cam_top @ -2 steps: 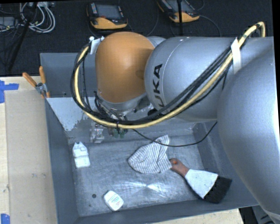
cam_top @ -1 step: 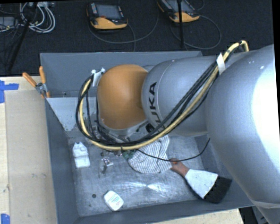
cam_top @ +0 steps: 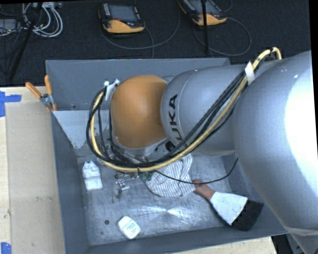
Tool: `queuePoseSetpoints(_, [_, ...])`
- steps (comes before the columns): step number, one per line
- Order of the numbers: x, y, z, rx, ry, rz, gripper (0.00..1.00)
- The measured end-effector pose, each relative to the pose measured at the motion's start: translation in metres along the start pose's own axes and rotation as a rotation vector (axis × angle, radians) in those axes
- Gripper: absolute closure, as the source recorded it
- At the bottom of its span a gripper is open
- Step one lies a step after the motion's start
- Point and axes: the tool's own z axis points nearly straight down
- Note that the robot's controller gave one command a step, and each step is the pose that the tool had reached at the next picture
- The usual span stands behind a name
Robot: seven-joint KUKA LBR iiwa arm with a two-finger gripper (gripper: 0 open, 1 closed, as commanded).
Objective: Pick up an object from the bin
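Gripper (cam_top: 119,186) is down in the bin (cam_top: 71,209), between the white block (cam_top: 91,175) and the striped cloth (cam_top: 173,177). Can't tell if it's open or closed. Nothing looks lifted, so the 1 pick is still to do.

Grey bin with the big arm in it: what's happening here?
A silver robot arm reaches from the right into the grey metal bin to pick something out. Its hand hangs low over the floor, between a small white blocky plastic piece and a crumpled striped white cloth; I cannot see it holding anything. A brown-handled brush and a white oval tag lie nearer the front.
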Motion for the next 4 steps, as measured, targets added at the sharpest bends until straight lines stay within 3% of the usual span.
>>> queuePoseSetpoints(2, [-0.036, 0.01, 0.045, -0.001, -0.007, -0.034, 0.0])
queuePoseSetpoints(3, [-0.035, 0.017, 0.06, 0.001, -0.009, -0.097, 0.0])
queuePoseSetpoints(4, [-0.053, 0.012, 0.06, -0.005, -0.019, -0.219, 1.0])
